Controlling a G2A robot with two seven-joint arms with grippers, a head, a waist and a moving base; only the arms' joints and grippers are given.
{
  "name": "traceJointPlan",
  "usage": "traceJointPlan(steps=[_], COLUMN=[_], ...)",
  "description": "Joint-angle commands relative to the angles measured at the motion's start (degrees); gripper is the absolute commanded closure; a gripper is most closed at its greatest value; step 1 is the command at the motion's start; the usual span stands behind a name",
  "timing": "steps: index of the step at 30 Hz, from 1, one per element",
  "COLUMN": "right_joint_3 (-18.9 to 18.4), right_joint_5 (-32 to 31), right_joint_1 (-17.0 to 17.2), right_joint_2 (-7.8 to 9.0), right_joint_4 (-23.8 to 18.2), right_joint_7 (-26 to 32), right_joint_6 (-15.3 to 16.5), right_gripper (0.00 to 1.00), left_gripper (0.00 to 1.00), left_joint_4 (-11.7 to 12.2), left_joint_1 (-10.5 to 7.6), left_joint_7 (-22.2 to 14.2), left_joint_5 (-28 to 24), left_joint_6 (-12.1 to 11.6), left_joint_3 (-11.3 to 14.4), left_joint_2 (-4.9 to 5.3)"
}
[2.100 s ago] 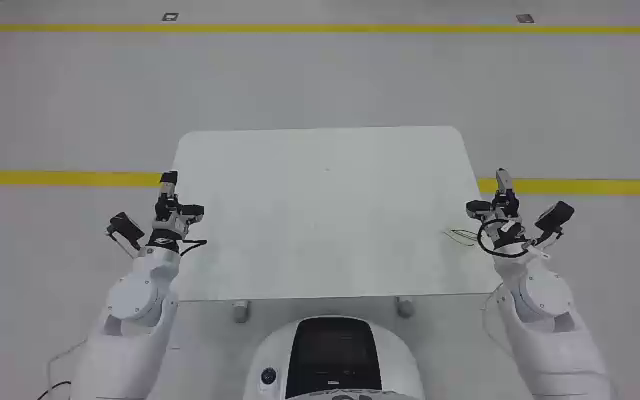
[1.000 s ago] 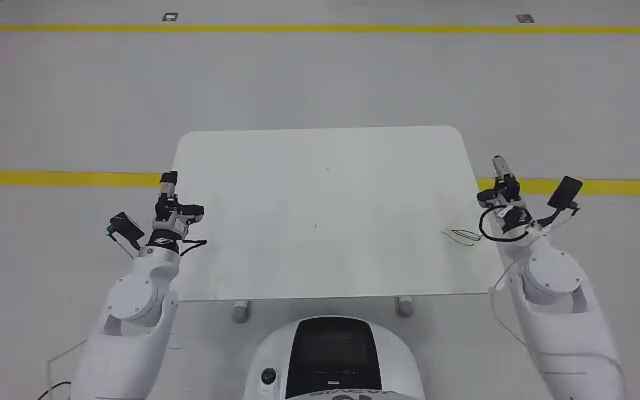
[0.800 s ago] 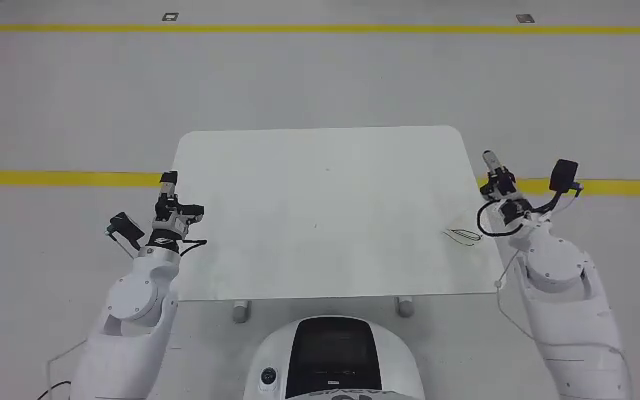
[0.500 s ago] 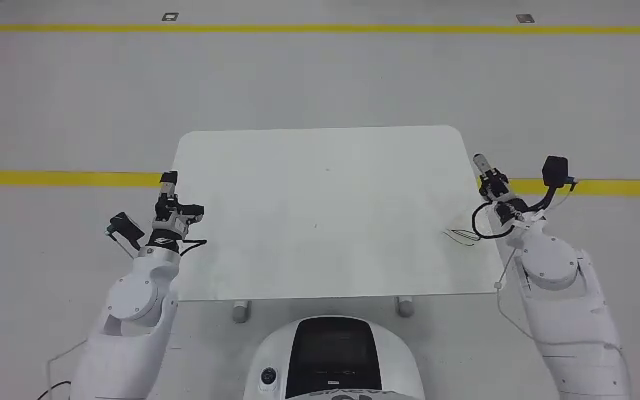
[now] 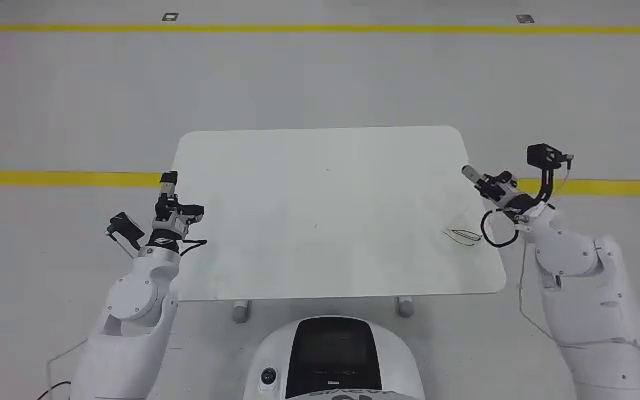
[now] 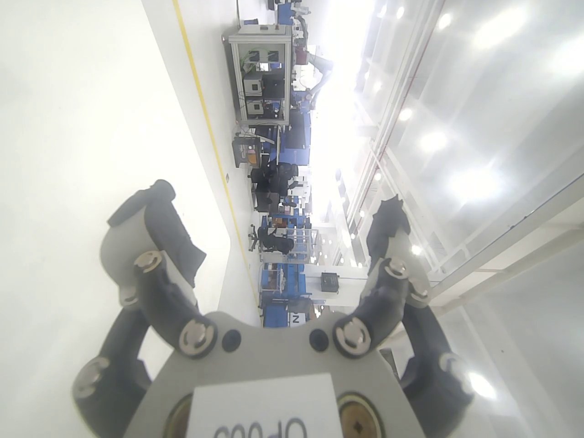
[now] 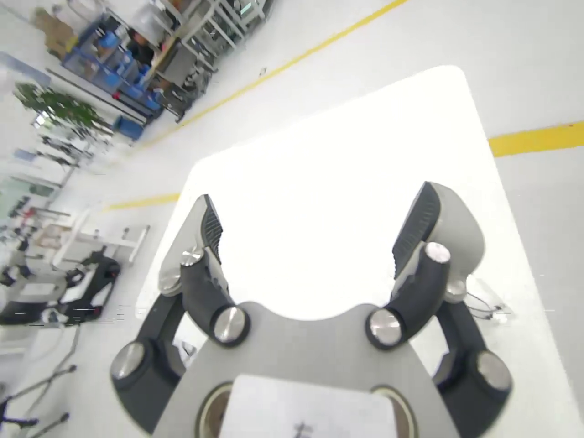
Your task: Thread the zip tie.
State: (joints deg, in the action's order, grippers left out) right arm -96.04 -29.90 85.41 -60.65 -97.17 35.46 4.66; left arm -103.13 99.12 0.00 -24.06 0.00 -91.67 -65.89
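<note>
From my station I see the white counter (image 5: 320,210) with the zip tie (image 5: 463,236) lying flat on it, close to the right edge and toward the near right corner. It looks like a thin dark strip bent into a narrow loop, but I cannot tell the finer shape. The right end effector (image 5: 468,173) hangs over the right edge of the counter, a little farther from the robot than the zip tie and apart from it, pointing inward across the surface. In the right wrist view its two fingers (image 7: 429,211) are spread wide, released, with nothing between them, and the zip tie (image 7: 486,306) shows as a thin line on the counter just behind the outer finger. The left end effector (image 5: 168,180) is at the left edge of the counter, pointing away from the robot, well apart from the zip tie. In the left wrist view it is also released, the fingers (image 6: 155,225) standing wide and holding nothing. A yellow line (image 5: 80,178) runs over the floor on both sides of the counter.
</note>
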Motion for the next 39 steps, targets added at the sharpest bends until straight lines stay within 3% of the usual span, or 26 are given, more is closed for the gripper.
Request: traceJointPlan(steps=[1, 13, 17, 20, 24, 27, 33, 39], right_joint_3=[0.1, 0.3, -0.7, -0.5, 4.0, 8.2, 19.6, 20.1], right_joint_5=[-1.7, -3.5, -11.8, -15.2, -17.3, -19.2, -21.4, -21.9], right_joint_1=[-1.2, -1.7, -2.6, -5.6, -10.4, -14.6, -22.0, -22.4], right_joint_2=[0.41, 0.57, 1.47, 2.18, 3.44, 4.75, 7.61, 7.75], right_joint_4=[0.9, 1.6, 0.7, 2.2, 2.5, 5.2, 10.0, 10.1], right_joint_7=[5.1, 6.2, 7.9, 11.9, 17.7, 19.9, 26.3, 26.2], right_joint_6=[1.9, 1.9, 8.7, 14.8, 14.8, 14.8, 14.8, 14.8], right_gripper=[0.0, 0.0, 0.0, 0.0, 0.0, 0.0, 0.0, 0.0], left_gripper=[0.0, 0.0, 0.0, 0.0, 0.0, 0.0, 0.0, 0.0], left_joint_4=[0.0, 0.0, 0.0, 0.0, 0.0, 0.0, 0.0, 0.0], left_joint_1=[0.0, 0.0, 0.0, 0.0, 0.0, 0.0, 0.0, 0.0], left_joint_7=[0.0, 0.0, 0.0, 0.0, 0.0, 0.0, 0.0, 0.0], left_joint_5=[0.0, 0.0, 0.0, 0.0, 0.0, 0.0, 0.0, 0.0], left_joint_6=[0.0, 0.0, 0.0, 0.0, 0.0, 0.0, 0.0, 0.0], left_joint_3=[0.0, 0.0, 0.0, 0.0, 0.0, 0.0, 0.0, 0.0], left_joint_2=[0.0, 0.0, 0.0, 0.0, 0.0, 0.0, 0.0, 0.0])
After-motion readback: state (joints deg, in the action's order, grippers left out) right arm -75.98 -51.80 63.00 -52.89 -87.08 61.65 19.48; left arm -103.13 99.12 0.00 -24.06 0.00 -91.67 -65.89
